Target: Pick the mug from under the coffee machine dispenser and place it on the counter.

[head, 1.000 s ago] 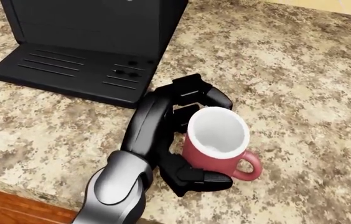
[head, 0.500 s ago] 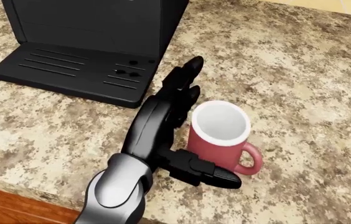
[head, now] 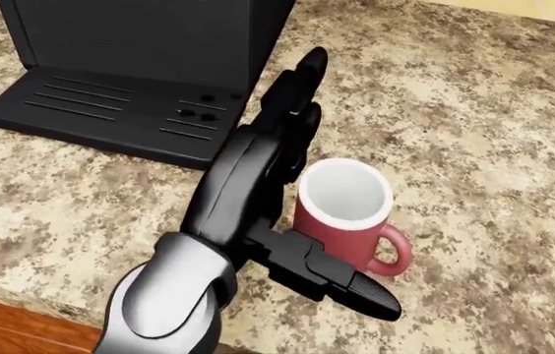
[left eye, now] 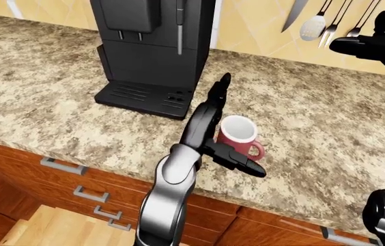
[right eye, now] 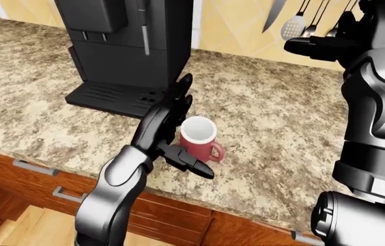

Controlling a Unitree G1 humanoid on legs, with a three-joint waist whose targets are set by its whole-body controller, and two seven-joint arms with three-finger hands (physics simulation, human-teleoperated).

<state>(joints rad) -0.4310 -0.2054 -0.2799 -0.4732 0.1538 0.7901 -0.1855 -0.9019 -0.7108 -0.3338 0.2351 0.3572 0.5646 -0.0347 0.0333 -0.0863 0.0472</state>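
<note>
Now upright red mug (head: 341,214) on counter (head: 474,133), left robot hand (head: 293,177) released, fingers spread beside it

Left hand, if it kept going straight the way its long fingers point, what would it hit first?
Probably the wall behind the counter. The left hand is open beside the mug, fingertips aimed up the view past the machine's right side. Depth is unclear; it might slip just past onto bare counter.
</note>
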